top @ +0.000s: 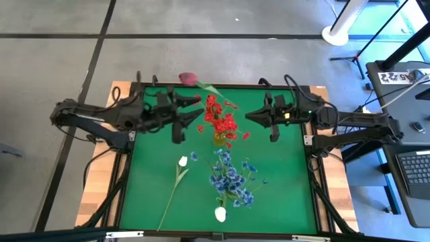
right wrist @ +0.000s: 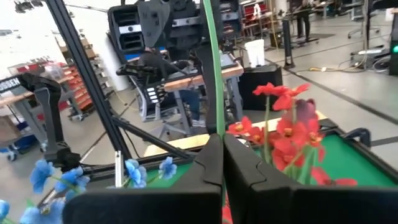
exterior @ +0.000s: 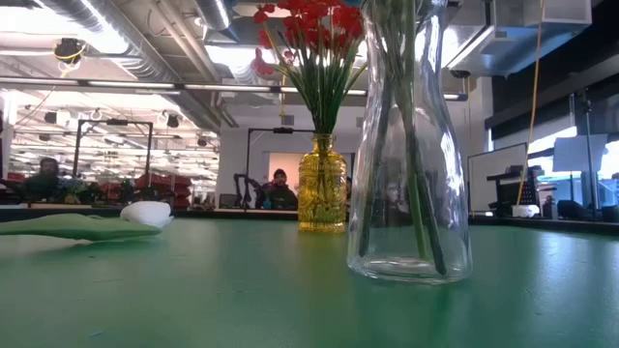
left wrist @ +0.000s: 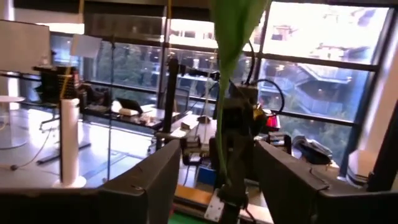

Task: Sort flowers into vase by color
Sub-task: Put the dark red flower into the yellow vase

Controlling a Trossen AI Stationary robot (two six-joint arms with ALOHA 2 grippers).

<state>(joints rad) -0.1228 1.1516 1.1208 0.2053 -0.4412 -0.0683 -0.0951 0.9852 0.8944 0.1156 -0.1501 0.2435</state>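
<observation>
The right claw (top: 250, 116) is clamped on a thin green stem (right wrist: 213, 74), just right of the red flowers (top: 220, 121) in the yellow vase (exterior: 322, 196). The stem's dark pink bud (top: 188, 78) lies up-left, past the left claw (top: 199, 113), which stands apart. Blue sprays (top: 232, 178) fill the clear vase (exterior: 409, 155) nearer; a white tulip (top: 182, 161) lies on the tabletop (top: 282, 181).

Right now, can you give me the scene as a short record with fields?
yellow vase: holds red flowers
clear vase: holds blue flowers
white tulip: lying on table
pink bud: at far table edge
right end effector: shut on green stem
left end effector: open
</observation>
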